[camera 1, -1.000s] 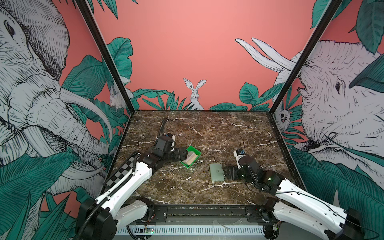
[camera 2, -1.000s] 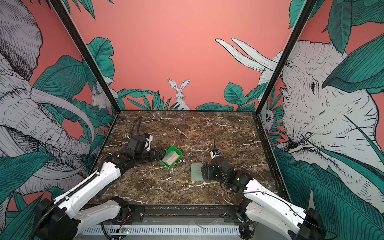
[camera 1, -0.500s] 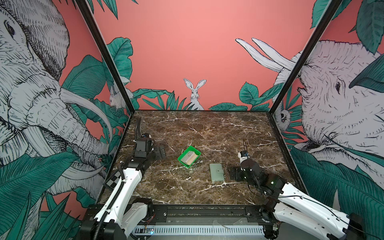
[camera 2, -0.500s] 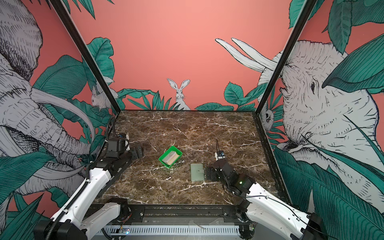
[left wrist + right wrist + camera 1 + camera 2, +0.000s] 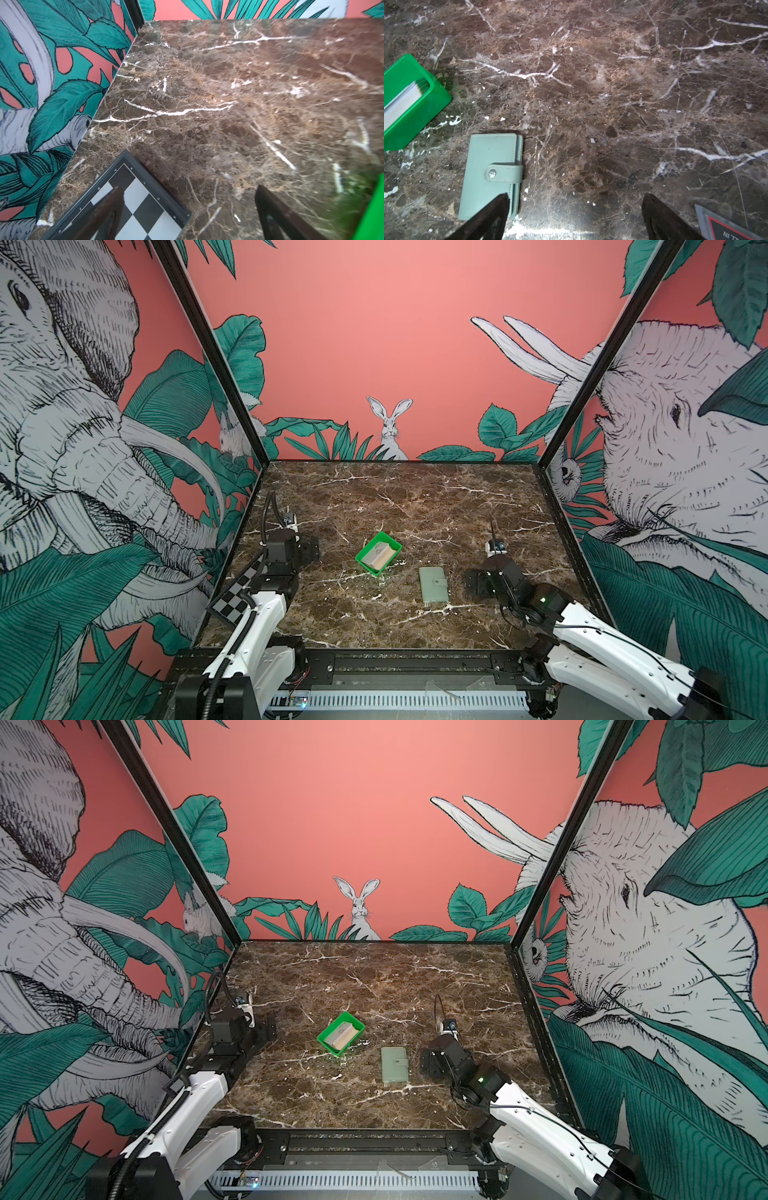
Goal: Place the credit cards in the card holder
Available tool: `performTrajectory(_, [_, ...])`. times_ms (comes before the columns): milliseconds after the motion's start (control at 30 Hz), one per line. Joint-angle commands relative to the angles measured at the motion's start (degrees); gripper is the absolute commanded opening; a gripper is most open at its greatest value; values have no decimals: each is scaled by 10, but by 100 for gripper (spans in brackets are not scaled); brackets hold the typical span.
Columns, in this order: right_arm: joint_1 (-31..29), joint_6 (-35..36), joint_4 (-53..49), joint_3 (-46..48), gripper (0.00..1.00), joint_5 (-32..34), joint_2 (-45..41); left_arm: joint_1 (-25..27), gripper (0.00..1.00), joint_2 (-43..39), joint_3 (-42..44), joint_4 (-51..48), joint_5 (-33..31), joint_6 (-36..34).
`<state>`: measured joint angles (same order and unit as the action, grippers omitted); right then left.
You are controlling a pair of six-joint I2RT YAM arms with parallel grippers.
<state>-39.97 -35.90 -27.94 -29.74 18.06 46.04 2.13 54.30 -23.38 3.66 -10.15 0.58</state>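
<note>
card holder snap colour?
Silver snap on the card holder; right wrist view shows it best.

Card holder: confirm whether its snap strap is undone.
No, the card holder lies closed, its strap wrapped over the cover and snapped down.

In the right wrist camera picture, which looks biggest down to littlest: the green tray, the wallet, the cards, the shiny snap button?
1. Green tray and card holder: about alike. The picture's edge cuts off the tray, so I won't rank them.
2. Credit cards, only partly showing inside the tray.
3. Snap button.
</note>
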Motion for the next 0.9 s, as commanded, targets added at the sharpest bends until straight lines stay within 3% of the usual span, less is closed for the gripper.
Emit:
performTrajectory(0, [30,17,55,12,98,-9,-12,-7,99,31,33,149,-7,-38])
performTrajectory(167, [91,53,86,7,98,-52,10,-26,99,104,58,269,5,-53])
performTrajectory(300, [115,72,77,-14,98,-52,44,-68,99,150,50,315,64,-31])
performTrajectory(500, [147,119,107,-25,98,-28,65,-77,99,214,57,434,116,-2])
performTrajectory(700, [208,157,121,-51,98,-56,95,-77,99,287,82,571,107,22])
performTrajectory(867, [249,182,150,-55,98,-80,117,-77,99,279,77,548,123,17])
